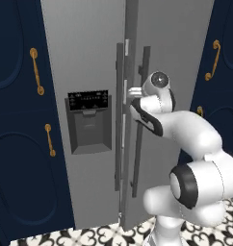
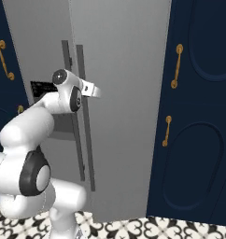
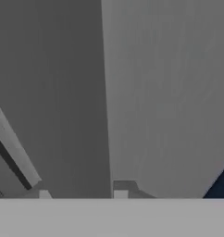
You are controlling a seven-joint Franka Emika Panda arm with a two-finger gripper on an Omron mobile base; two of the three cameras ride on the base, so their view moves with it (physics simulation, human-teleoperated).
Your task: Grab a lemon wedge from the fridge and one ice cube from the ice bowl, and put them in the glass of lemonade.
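The tall grey fridge (image 1: 89,48) (image 2: 129,70) stands straight ahead with both doors closed or nearly so. Two long dark vertical handles run down its middle. My gripper (image 1: 133,92) (image 2: 95,90) reaches past the right door's handle (image 1: 146,62) (image 2: 81,60) at about dispenser height, its jaws open. In the hand view the fingertips (image 3: 121,190) flank a dark grey vertical band (image 3: 63,115), the gripper (image 3: 82,192) pressed close to the door. The lemon wedge, the ice bowl and the glass of lemonade are out of view.
A black dispenser panel (image 1: 88,120) sits in the left fridge door. Navy cabinets with brass handles (image 1: 12,96) (image 2: 199,116) flank the fridge on both sides. Black-and-white patterned floor tiles (image 1: 89,236) lie below.
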